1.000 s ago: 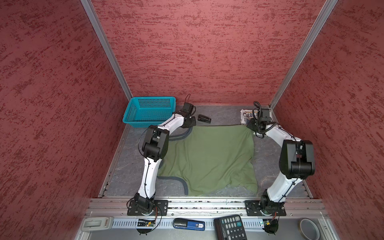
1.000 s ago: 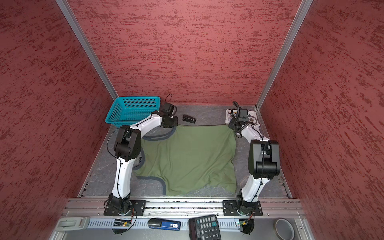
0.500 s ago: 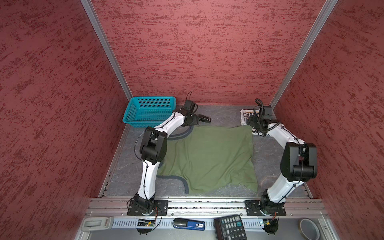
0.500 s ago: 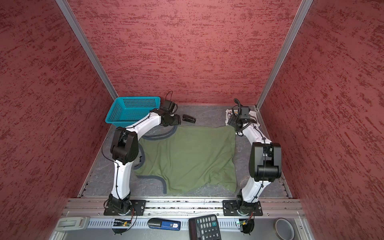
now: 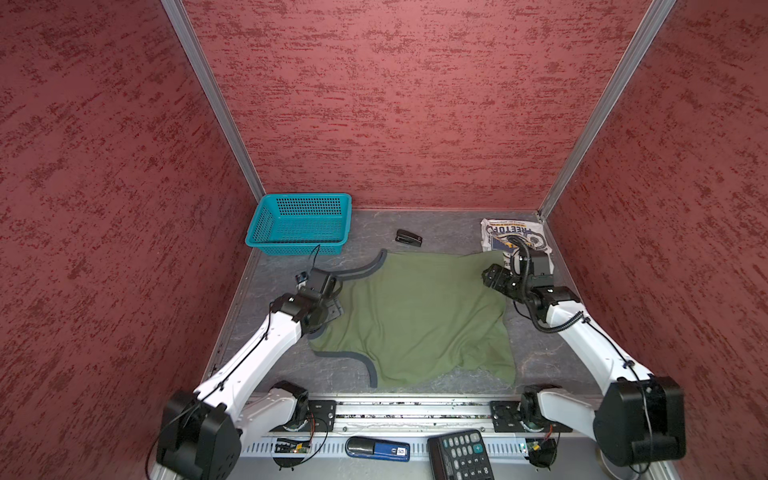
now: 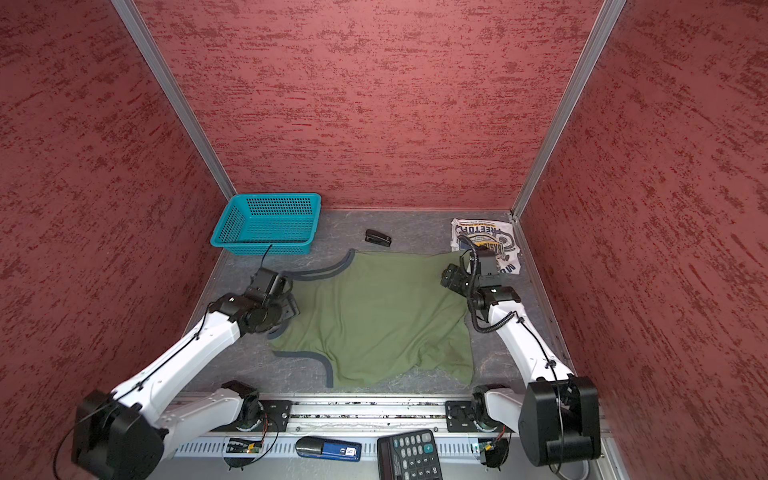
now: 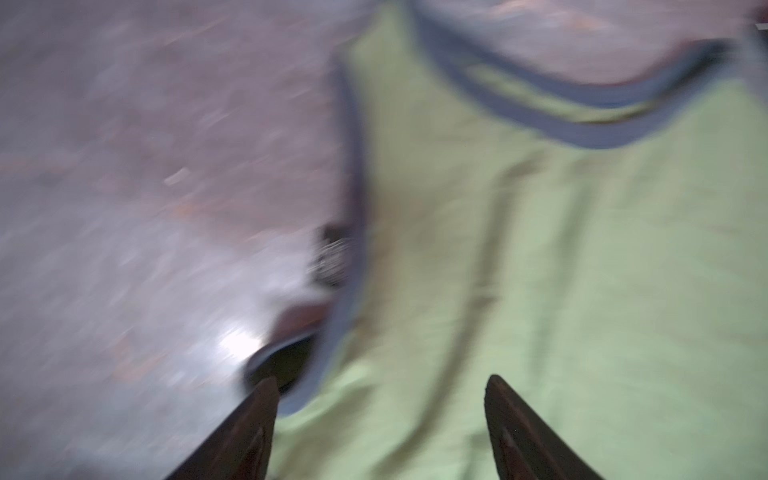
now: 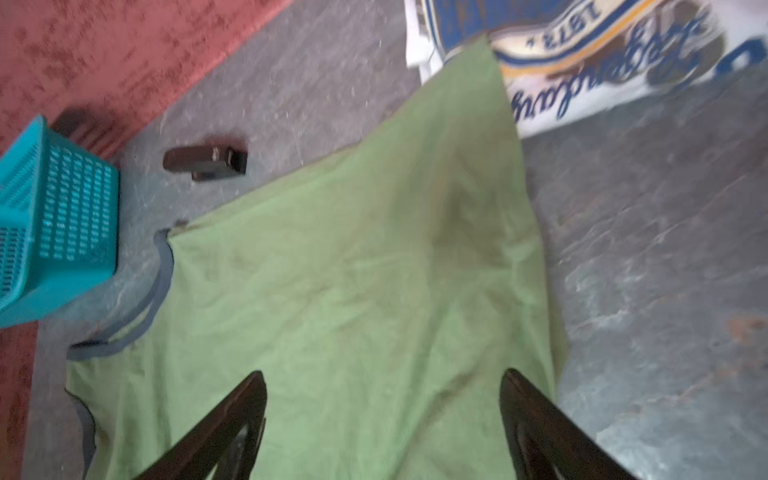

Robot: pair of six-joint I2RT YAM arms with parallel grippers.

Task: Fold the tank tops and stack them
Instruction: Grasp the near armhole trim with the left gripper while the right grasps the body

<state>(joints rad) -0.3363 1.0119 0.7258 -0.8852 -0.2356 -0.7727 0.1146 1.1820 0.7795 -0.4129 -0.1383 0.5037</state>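
Both claws stand spread and hold nothing. The left claw (image 7: pixel 380 380) hangs over the strap end of the olive tank top (image 5: pixel 415 320), by the grey-blue armhole trim, though that wrist view is blurred. The right claw (image 8: pixel 382 374) hangs over the opposite end, above the hem side, with bare cloth between its jaws.

In both top views the olive tank top lies opened out across the middle of the bench (image 5: pixel 540 353). Its far strap (image 5: pixel 365 268) loops toward the teal basket (image 5: pixel 291 249), and its near strap (image 5: pixel 357 361) curls at the front left. The hem edge nearest the right arm is rumpled rather than flat. The white tank top (image 5: pixel 515 237) sits in the far right corner as a compact folded bundle, emblem up. The right wrist view shows the olive one's far corner touching it, apparently lapping over its edge. A black stapler (image 5: pixel 408 238) lies just beyond the olive cloth's far edge.

My reading is that the white top is already folded and the olive one is laid out but not yet folded. The next move calls for each claw to pinch an edge on its own side. Both layers must be caught, and the cloth carried over evenly so the rumpled hem does not bunch. The lapped corner should come clear without dragging the white bundle open.
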